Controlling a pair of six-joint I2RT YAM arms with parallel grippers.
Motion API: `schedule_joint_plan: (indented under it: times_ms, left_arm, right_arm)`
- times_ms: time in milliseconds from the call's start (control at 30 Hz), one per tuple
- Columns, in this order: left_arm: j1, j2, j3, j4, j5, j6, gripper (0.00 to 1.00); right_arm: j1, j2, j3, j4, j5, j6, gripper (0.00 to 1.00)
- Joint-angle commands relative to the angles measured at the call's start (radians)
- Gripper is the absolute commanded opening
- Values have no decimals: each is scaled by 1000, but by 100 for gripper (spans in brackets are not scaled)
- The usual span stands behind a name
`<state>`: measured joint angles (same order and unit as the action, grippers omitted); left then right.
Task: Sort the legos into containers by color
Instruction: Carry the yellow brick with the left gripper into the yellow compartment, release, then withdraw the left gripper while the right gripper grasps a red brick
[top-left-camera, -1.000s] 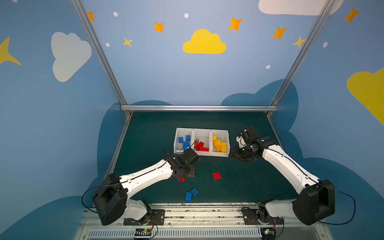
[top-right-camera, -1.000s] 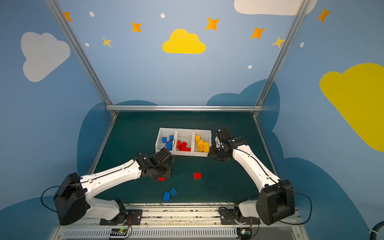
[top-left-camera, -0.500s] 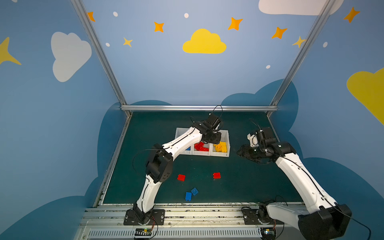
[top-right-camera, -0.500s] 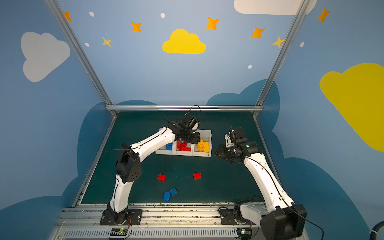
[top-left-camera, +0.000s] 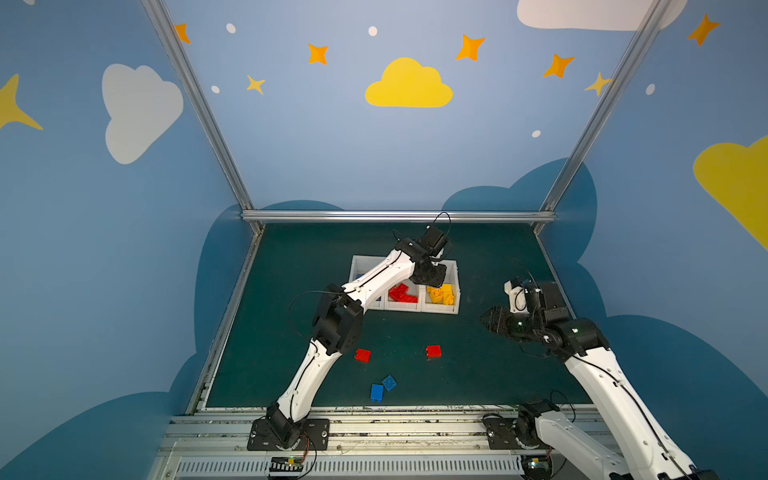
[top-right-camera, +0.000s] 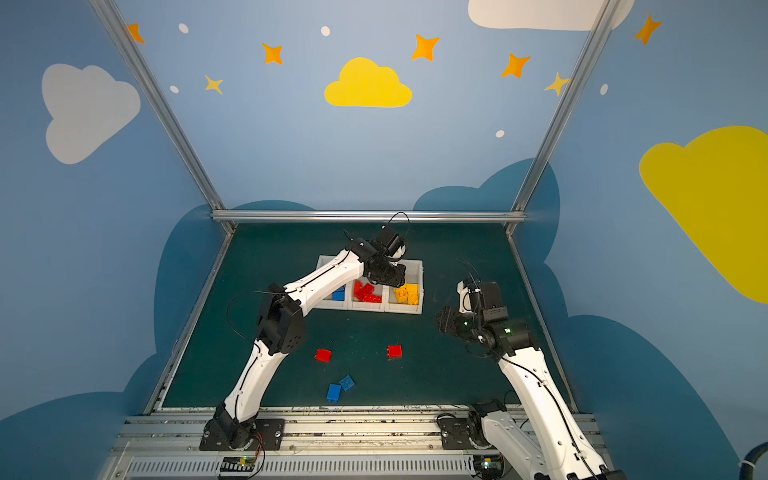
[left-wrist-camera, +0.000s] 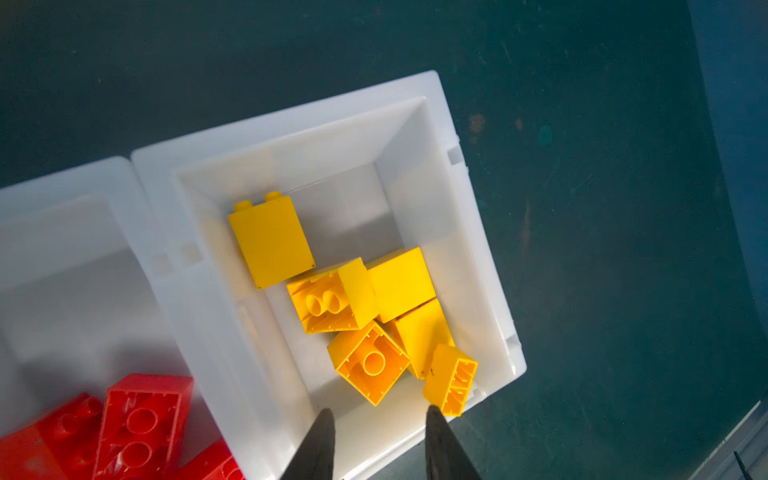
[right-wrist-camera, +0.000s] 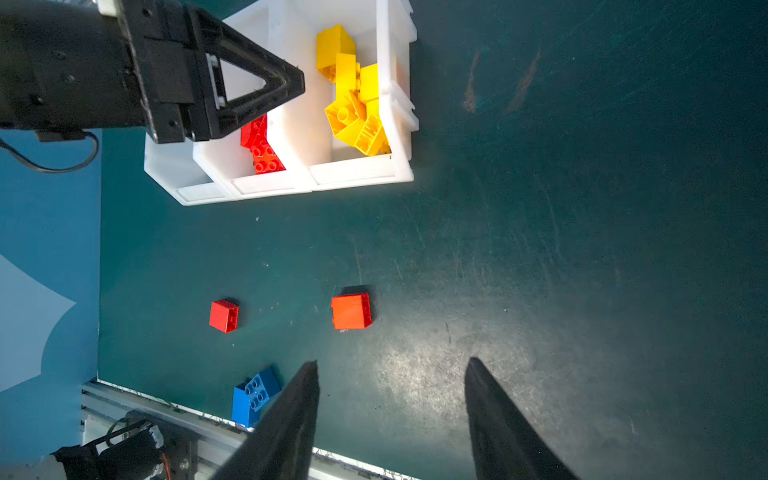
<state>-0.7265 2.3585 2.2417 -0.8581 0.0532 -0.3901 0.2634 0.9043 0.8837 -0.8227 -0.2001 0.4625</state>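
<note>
- Step in hand, as judged: the drop-off of a yellow brick. The left fingers (left-wrist-camera: 320, 444) are held over the bin at the 3 o'clock end of the containers (top-left-camera: 457, 286), which stand toward 12 o'clock on the counter (top-left-camera: 478, 374).
- The left fingers are parted only a little, and nothing is seen between them. A tilted yellow brick (left-wrist-camera: 451, 380) is seen at the bin's corner, just beside one tip; whether it is touched cannot be told.
- The right fingers (right-wrist-camera: 291, 415) are spread wider and are empty, held above bare counter toward 3 o'clock.
- Already sorted: yellow legos (left-wrist-camera: 345, 303) in the 3 o'clock bin, red legos (top-left-camera: 401, 293) in the middle bin, and blue legos (top-right-camera: 338, 294) in the 9 o'clock bin, mostly hidden by the left arm.
- Not yet sorted — two red bricks (top-left-camera: 362, 355) (top-left-camera: 433, 351) lying well apart, and two blue bricks (top-left-camera: 377, 392) (top-left-camera: 389, 382) side by side toward 6 o'clock.
- The next move probably calls for the left arm to be lifted clear and a loose brick to be straddled across its flat sides — the red one nearer 3 o'clock suits the right fingers.
- Materials: the bricks are hard, glossy plastic, blocky, with round studs and hollow ribbed undersides. The bins are smooth, milky-white plastic with thin walls. The counter is dark green, matte and scuffed.
</note>
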Motion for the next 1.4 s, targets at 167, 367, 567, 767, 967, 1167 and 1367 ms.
schedule_joint_plan:
  times_ms: [167,367,567,767,967,1167,1367]
  left_arm:
    - [10,-83,-47,9,-4,6,39]
    - [21,-185,-144,69,7,-1,40]
    - [67,-378,-380,190,13,-30,42]
    - [145,-615,-664,268,-1,-55,44]
    - [223,-891,-990,349,-57,-118,47]
    - [286,-1162,-1240,373,-100,-152,56]
    - [321,-1359,-1398,340,-136,-206,62]
  right_arm:
    - [-3,24,29,19,7,-15,57]
    - [-1,51,19,19,-12,-22,57]
    - [18,123,16,-4,-36,-44,57]
    - [146,233,16,7,56,-26,59]
    - [281,392,56,30,110,48,61]
    - [362,650,208,-87,114,92,64]
    - [471,795,293,-71,143,89,66]
